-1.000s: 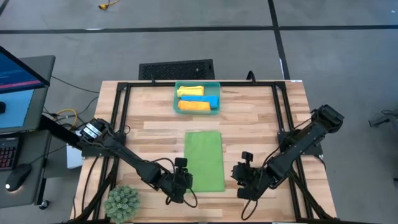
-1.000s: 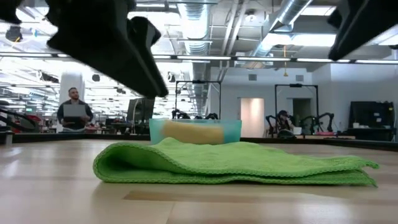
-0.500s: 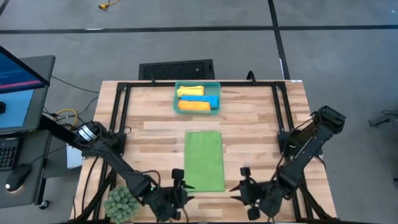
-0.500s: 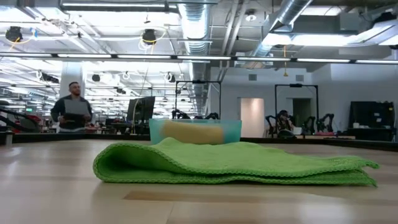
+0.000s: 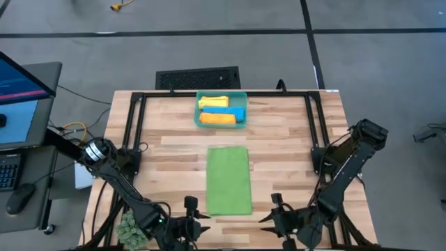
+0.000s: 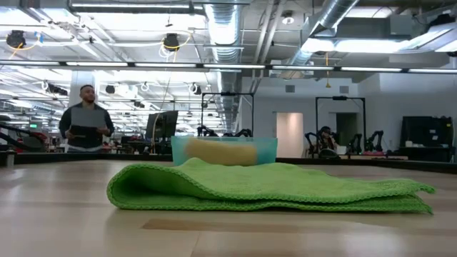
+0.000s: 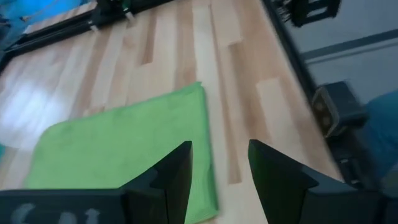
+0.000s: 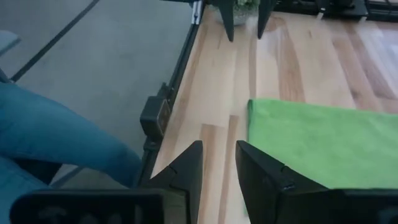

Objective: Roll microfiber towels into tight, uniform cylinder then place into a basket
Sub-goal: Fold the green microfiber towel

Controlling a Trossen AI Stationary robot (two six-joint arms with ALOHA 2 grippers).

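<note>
From overhead, at the middle of the pale wooden plank table (image 5: 279, 139), the green microfiber towel (image 5: 228, 180) lies folded into a long flat strip running from twelve to six o'clock, unrolled and touched by nothing. Straight out at twelve o'clock from it, near the far edge, sits the small translucent teal plastic basket (image 5: 221, 109) with a yellow rolled towel (image 5: 212, 102), a blue rolled towel (image 5: 235, 112) and an orange rolled towel (image 5: 217, 119) packed inside it. Both arms are low at the near edge: the left gripper (image 5: 189, 224) hangs at about seven o'clock from the green strip, well apart from it, next to a small spiky green plant (image 5: 128, 228), and the right gripper (image 5: 276, 219) sits at about five o'clock, also clear of the cloth. Beyond the far edge a dark grated rectangle (image 5: 198, 77) lies on the grey floor. Down at table height, the green towel (image 6: 264, 187) shows as a soft double layer with its fold at nine o'clock, the basket (image 6: 223, 150) right behind it, and a person (image 6: 86, 128) standing far back in the room. Past the left wrist, the two dark fingers (image 7: 175, 177) stand apart with nothing between them, above the corner of the green towel (image 7: 124, 155). Past the right wrist, the dark fingers (image 8: 189, 168) are likewise parted and empty, over bare wood just beside the edge of the green towel (image 8: 317, 140).
</note>
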